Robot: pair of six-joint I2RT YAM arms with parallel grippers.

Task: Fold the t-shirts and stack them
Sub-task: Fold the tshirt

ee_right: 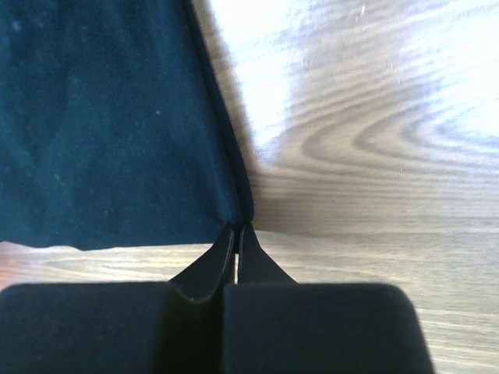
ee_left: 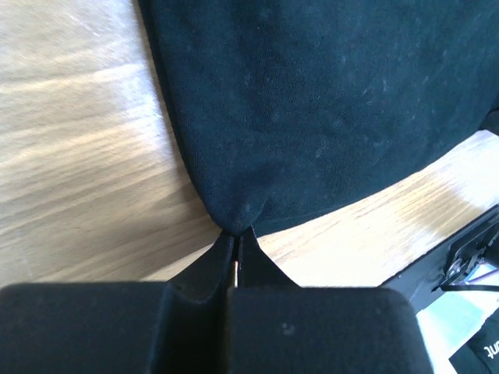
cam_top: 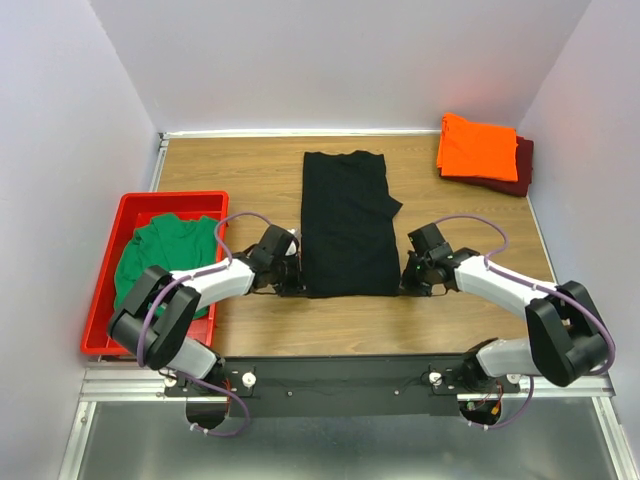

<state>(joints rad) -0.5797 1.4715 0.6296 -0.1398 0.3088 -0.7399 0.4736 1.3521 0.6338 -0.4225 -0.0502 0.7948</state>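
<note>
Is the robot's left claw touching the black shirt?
Touching. The left wrist view shows the left gripper shut on a corner of the black t-shirt, with the cloth pinched between its tips.

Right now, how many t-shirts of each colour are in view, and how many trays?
black t-shirt: 1
orange t-shirt: 1
maroon t-shirt: 1
green t-shirt: 1
red tray: 1
Total: 5
</note>
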